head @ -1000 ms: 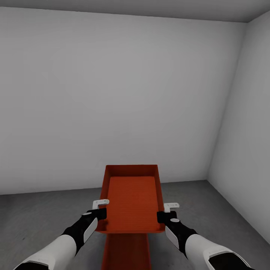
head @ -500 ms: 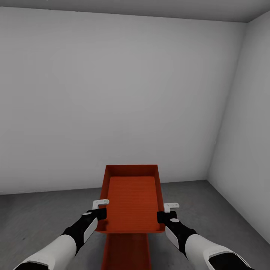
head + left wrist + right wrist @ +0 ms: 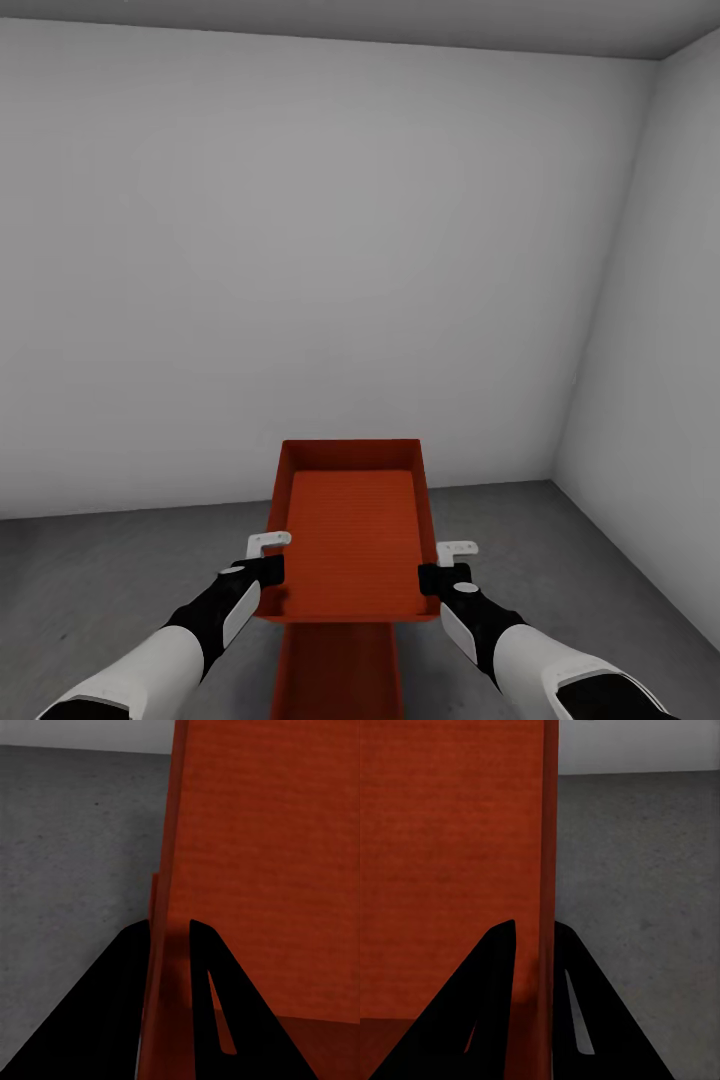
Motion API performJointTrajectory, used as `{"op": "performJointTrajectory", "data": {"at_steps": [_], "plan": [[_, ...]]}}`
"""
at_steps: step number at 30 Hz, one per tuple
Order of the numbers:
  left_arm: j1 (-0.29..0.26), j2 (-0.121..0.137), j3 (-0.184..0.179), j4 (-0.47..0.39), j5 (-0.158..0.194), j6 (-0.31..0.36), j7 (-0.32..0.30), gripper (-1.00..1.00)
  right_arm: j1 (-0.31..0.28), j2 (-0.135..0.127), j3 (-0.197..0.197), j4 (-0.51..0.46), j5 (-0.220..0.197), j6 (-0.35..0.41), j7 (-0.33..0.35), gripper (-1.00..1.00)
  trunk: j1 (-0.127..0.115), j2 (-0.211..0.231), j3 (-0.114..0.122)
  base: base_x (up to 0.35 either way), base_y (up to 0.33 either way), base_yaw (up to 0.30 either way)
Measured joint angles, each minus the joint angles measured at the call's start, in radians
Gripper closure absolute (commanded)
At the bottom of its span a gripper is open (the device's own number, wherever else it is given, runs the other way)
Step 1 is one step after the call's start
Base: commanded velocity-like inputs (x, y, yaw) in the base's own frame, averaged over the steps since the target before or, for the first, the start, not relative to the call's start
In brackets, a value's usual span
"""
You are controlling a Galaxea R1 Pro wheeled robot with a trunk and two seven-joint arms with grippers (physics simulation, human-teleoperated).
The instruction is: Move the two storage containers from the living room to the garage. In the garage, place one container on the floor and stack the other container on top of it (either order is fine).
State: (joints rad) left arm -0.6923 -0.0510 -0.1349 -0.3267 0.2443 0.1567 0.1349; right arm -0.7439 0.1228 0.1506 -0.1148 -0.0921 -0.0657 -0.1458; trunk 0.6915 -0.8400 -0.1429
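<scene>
Your left pincer [image 3: 268, 556] and right pincer [image 3: 447, 562] each clench a side wall of the upper container [image 3: 352, 530], which is held lengthwise straight above the lower container [image 3: 338, 668] on the floor [image 3: 100, 570].

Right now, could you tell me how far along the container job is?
Both are in the garage. One storage container sits low on the concrete floor. The upper container is directly above it, its side walls pinched by the left end effector and the right end effector. Left: lower it onto the other container, then release.
</scene>
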Motion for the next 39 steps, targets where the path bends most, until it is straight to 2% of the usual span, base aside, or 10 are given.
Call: {"op": "performJointTrajectory", "data": {"at_steps": [21, 39], "plan": [[0.000, 0.000, 0.000, -0.001, 0.000, 0.000, 0.000, 1.00, 0.000, -0.001, 0.000, -0.001, 0.000, 0.000, 0.001, 1.00, 0.000, 0.000, -0.001, 0.000, 0.000, 0.096], [0.000, 0.000, 0.000, -0.001, 0.000, 0.002, 0.000, 1.00, 0.000, -0.001, 0.001, -0.001, -0.001, 0.002, 0.002, 1.00, 0.000, 0.000, -0.028, 0.000, 0.000, 0.000]]}}
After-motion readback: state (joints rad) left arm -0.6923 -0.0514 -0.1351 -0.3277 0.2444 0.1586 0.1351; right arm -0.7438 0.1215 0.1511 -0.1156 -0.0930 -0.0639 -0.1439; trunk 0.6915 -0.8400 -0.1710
